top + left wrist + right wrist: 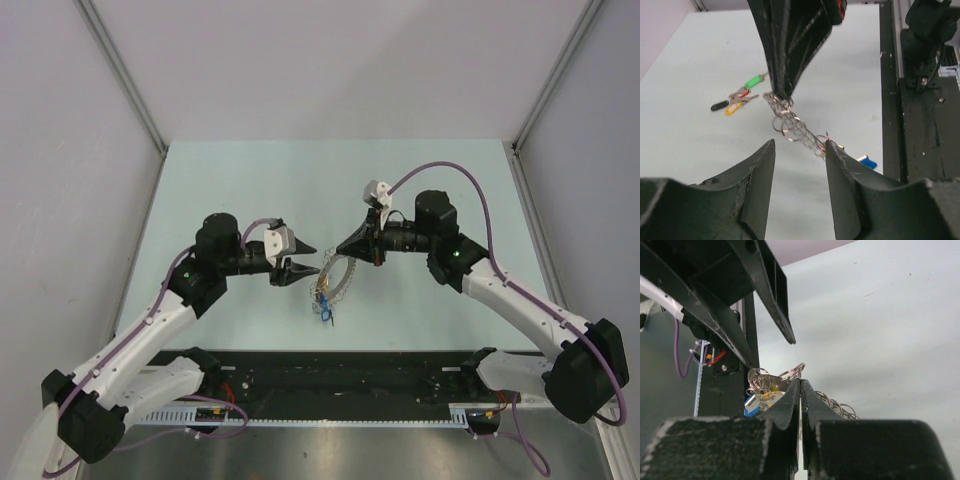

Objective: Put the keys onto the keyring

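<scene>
The right fingers, pressed together, pinch the far rim of the keyring, holding it tilted over the table, its near end just beside the spread left fingers.

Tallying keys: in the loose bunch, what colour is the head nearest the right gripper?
Green key head; left wrist view shows it best.

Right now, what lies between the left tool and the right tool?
The keyring, pinched by the right tool; the left wrist view shows it.
</scene>
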Robot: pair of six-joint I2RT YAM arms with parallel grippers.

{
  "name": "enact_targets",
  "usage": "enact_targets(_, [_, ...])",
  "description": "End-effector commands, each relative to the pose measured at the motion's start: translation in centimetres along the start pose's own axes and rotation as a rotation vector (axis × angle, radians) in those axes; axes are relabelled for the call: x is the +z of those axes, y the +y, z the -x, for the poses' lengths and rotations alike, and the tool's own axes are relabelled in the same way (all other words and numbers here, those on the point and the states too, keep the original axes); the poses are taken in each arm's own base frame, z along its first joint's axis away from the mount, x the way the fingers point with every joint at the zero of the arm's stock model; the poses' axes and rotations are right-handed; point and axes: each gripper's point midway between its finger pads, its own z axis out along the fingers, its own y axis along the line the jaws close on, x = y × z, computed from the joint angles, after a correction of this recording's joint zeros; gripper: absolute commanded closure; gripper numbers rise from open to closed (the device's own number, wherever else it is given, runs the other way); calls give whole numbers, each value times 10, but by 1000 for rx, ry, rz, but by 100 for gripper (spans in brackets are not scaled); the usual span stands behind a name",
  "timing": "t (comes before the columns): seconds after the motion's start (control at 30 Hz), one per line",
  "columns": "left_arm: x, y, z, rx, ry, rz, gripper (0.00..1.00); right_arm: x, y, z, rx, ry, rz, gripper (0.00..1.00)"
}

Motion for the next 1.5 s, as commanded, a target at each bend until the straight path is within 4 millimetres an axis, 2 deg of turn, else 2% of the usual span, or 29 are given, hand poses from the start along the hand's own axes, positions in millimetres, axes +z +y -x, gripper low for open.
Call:
enact_targets(0.0, [0,-1,31,-4,-121,-25,50,-4,19,26,-189,-42,63,100])
enact_targets(0.1, [1,2,37,9,-153,-16,41,-3,27,22,-226,-25,86,100])
enact_targets(0.33, [14,-7,28,-84,-124,-136,35,-1,32,22,-257,-16,83,100])
enact_targets(0.63, [21,-7,15,-160,-62,-132,38,-3,21,30,-264,-35,-1,100])
enact_targets(0.8, [29,-20,2,-203,28,-146,41,-3,20,33,-266,-43,-15,100])
enact_targets(0.97, [32,-12,-8,-268,82,-67,47,-4,14,35,-268,-45,-53,100])
enact_targets(1.23, [30,-11,-1,-326,89,-31,54,-6,2,38,-257,-51,-128,100])
enact_targets(1.47, [34,-44,23,-252,1,-167,53,-5,-2,35,-252,-44,-139,100])
